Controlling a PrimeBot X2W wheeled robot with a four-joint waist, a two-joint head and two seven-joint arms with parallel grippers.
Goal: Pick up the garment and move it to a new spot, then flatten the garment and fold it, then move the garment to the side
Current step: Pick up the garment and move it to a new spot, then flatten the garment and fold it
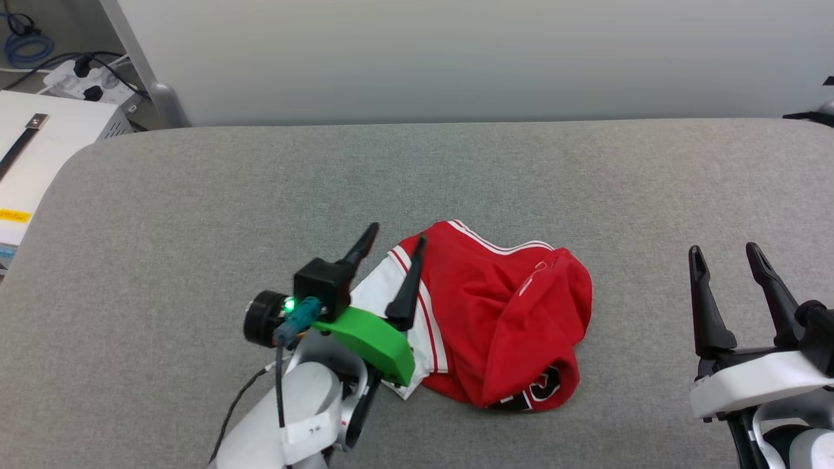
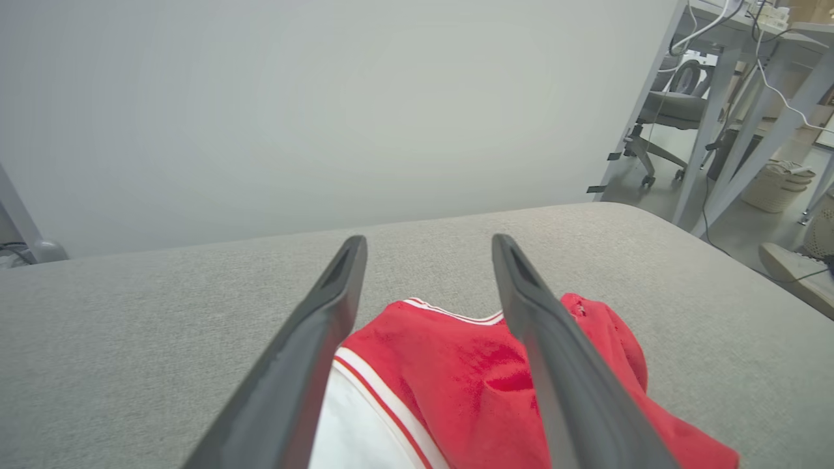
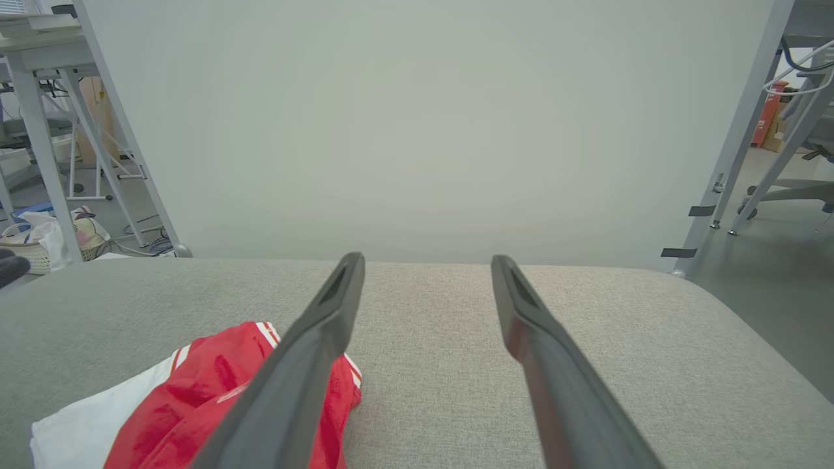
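The garment (image 1: 502, 319), a red jersey with a white panel, striped trim and part of a black numeral at its lower edge, lies crumpled in a heap at the middle of the grey padded table (image 1: 195, 195). My left gripper (image 1: 399, 240) is open well above the table, with nothing between its fingers. Seen from the left wrist, the garment (image 2: 443, 384) lies below and between the spread fingers (image 2: 306, 365). At the lower right my right gripper (image 1: 724, 249) stands open, well apart from the cloth. The right wrist view has the garment (image 3: 195, 404) at its lower left.
A pale wall panel (image 1: 456, 58) rises behind the table's far edge. A white box (image 1: 39, 150) and a power strip with cables (image 1: 91, 81) sit off the table's left end. Desk legs, an office chair (image 2: 671, 111) and baskets stand on the floor beyond the right end.
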